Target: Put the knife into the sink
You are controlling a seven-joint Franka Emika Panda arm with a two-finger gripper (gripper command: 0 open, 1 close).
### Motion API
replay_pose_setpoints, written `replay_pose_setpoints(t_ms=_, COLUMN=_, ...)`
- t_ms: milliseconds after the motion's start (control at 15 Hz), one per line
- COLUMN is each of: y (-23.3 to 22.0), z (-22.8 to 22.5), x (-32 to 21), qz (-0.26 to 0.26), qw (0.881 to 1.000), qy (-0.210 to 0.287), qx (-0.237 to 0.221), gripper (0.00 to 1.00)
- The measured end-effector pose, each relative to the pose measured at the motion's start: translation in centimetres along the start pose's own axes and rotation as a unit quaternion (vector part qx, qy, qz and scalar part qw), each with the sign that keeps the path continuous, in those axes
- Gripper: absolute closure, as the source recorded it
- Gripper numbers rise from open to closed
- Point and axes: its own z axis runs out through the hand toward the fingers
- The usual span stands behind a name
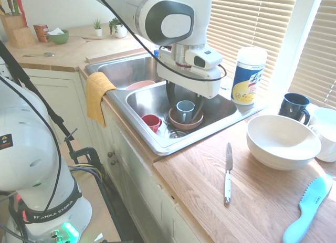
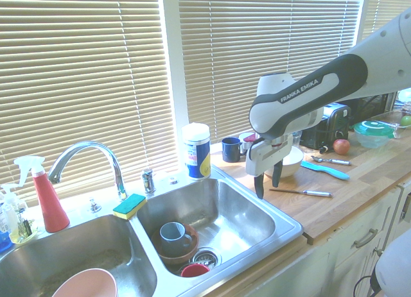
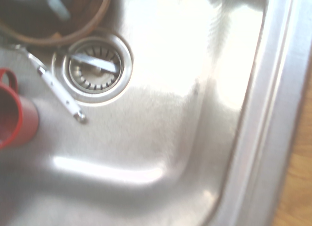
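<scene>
The knife (image 1: 228,172), with a silver blade and a white handle, lies flat on the wooden counter just right of the sink (image 1: 157,143); the second exterior view shows the knife (image 2: 302,192) beyond the sink's (image 2: 282,229) right rim. My gripper (image 2: 268,181) hangs open and empty over the right basin's counter-side edge, its fingers pointing down. From the other side the gripper (image 1: 185,102) stands above the basin, well left of the knife. The wrist view looks down at the sink floor (image 3: 253,113) and drain.
In the right basin lie a grey mug in a brown bowl (image 1: 185,111), a red cup (image 1: 151,122) and a white-handled utensil (image 3: 58,92) by the drain. On the counter stand a white bowl (image 1: 283,140), a light-blue plastic knife (image 1: 310,206), a dark mug (image 1: 294,107) and a wipes canister (image 1: 249,75).
</scene>
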Motion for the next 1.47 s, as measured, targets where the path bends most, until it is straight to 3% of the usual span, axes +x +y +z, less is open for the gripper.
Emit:
replay_pose_setpoints(t_ms=200, y=6.6, z=-1.0, x=0.4, qz=-0.057, qw=0.998, qy=-0.021, qx=-0.011, gripper=0.0)
replay_pose_setpoints(t_ms=400, y=11.4, z=-0.7, x=1.0, qz=-0.075, qw=0.997, qy=-0.028, qx=-0.018, gripper=0.0)
replay_pose_setpoints(t_ms=933, y=16.4, z=3.2, x=4.9, qz=-0.076, qw=0.997, qy=-0.027, qx=-0.019, gripper=0.0)
replay_pose_setpoints(t_ms=1333, y=17.7, z=7.4, x=7.2, qz=-0.082, qw=0.996, qy=-0.033, qx=-0.03, gripper=0.0)
replay_pose_setpoints(t_ms=1400, y=17.8, z=7.9, x=7.4, qz=-0.081, qw=0.996, qy=-0.035, qx=-0.031, gripper=1.0)
replay_pose_setpoints(t_ms=1467, y=17.9, z=8.2, x=7.6, qz=-0.08, qw=0.996, qy=-0.037, qx=-0.033, gripper=1.0)
